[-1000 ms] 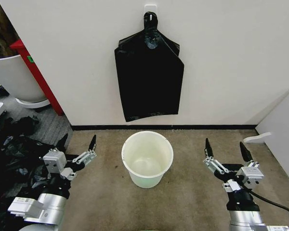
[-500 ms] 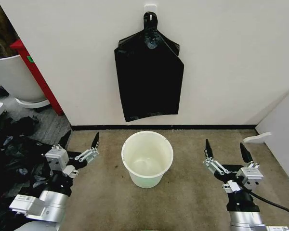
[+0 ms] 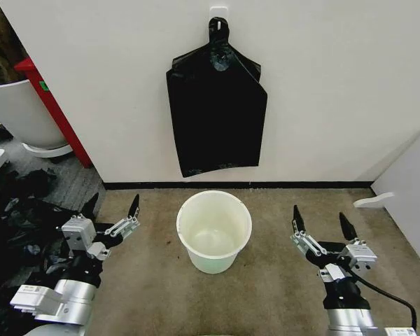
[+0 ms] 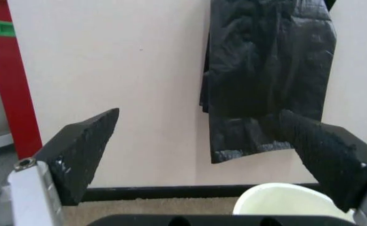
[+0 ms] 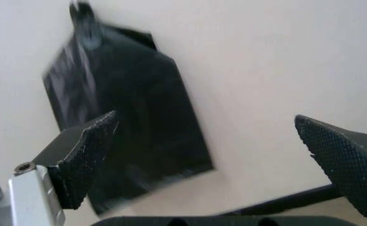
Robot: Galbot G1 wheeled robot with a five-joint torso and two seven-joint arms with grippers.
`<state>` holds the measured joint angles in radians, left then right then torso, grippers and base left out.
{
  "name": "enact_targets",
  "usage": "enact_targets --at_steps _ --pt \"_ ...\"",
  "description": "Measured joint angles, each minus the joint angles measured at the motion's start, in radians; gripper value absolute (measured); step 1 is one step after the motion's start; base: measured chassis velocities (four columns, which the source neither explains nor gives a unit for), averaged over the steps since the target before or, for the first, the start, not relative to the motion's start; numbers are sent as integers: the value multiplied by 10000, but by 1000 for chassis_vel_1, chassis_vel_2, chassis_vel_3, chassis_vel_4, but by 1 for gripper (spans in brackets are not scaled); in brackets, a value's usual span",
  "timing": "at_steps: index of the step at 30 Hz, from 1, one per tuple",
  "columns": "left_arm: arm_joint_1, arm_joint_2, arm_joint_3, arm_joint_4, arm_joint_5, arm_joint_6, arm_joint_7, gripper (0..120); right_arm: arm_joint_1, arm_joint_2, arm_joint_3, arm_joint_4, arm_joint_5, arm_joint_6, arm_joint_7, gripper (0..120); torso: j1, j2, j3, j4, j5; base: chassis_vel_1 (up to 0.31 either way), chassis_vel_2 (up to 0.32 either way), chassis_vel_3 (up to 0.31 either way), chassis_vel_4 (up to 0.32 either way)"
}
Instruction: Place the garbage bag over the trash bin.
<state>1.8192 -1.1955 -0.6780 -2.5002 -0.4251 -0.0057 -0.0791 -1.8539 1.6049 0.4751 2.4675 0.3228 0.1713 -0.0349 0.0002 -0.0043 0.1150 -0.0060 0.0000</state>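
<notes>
Bag [image 3: 217, 105] hangs on the wall above the empty bin [image 3: 214, 229], flanked by left gripper [image 3: 128, 215] and right gripper [image 3: 320, 229], fingers apart; best pinch its upper part first.

Glossy black garbage bag [image 3: 217, 112], off-white trash bin [image 3: 214, 231].

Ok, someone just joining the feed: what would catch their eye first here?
Probably the black bag bundle hanging from a hook on the white wall, directly above the trash bin standing on the carpet with no bag in it. Next, the left gripper and right gripper, both open, flanking the bin low on either side.
</notes>
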Motion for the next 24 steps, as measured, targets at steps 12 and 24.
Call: enact_targets --at_steps 12,24 --pt "-434 1010 28 -1 -840 -202 -188 100 3131 -1364 48 177 6079 -2246 1359 100 0 0 1 3 0 0 0 0 0" --pt "-352 1307 -226 -1 -1124 -28 -548 100 8144 -3162 -1239 -2118 11329 -2520 2694 100 1 -1 2 1 -1 0 0 0 0"
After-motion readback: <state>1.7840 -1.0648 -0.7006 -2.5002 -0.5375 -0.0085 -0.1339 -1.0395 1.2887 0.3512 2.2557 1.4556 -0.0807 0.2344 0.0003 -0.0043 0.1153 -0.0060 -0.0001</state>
